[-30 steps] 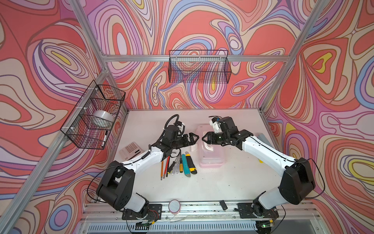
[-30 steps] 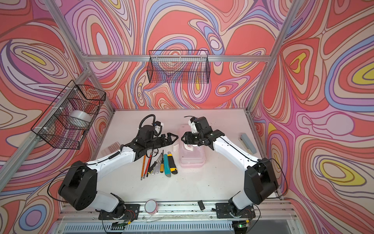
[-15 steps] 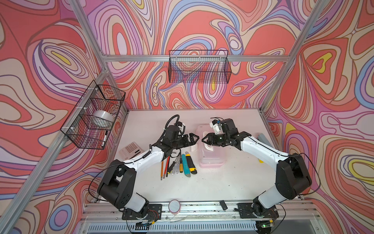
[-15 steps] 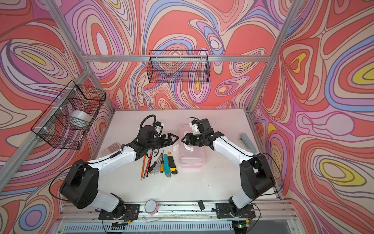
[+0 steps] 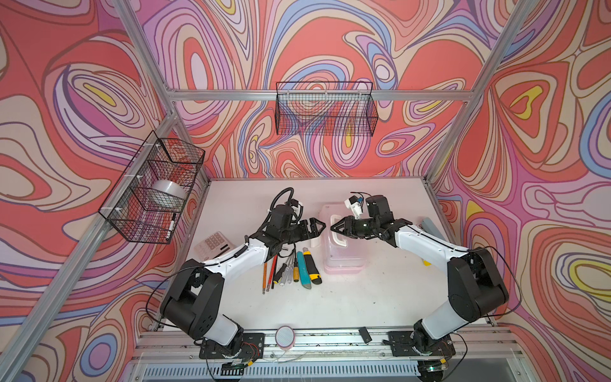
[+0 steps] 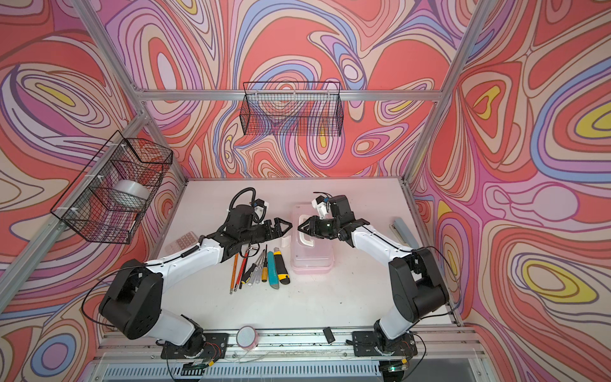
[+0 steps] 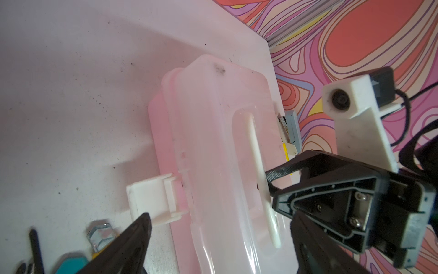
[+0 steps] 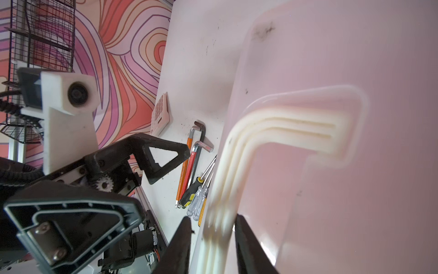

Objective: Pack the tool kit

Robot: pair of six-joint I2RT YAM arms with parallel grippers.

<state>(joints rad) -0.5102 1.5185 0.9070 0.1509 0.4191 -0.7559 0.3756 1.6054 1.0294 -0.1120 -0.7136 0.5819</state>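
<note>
The tool kit (image 5: 347,254) is a pale pink case with a translucent lid, lying mid-table in both top views (image 6: 312,256). Its white latch (image 7: 151,201) sticks out on the left side. My right gripper (image 5: 334,226) reaches over the lid, its narrowed jaws straddling the white C-shaped handle (image 8: 239,151). One finger lies against the handle and a sliver of gap shows at the other. My left gripper (image 5: 320,226) hovers wide open over the case's left edge, holding nothing. Hex keys (image 5: 267,274), screwdrivers (image 5: 286,269), a teal tool (image 5: 302,269) and a black-yellow utility knife (image 5: 312,268) lie left of the case.
A pinkish calculator (image 5: 215,246) lies at the table's left. A grey-blue bar (image 5: 431,226) sits by the right wall. Wire baskets hang on the back wall (image 5: 325,112) and the left wall (image 5: 155,188), the left one holding a tape roll. A round pink disc (image 5: 285,336) rests on the front rail.
The right gripper's jaws have narrowed around the case handle, and its arm has shifted slightly. The left arm has stayed where it was, still open.
</note>
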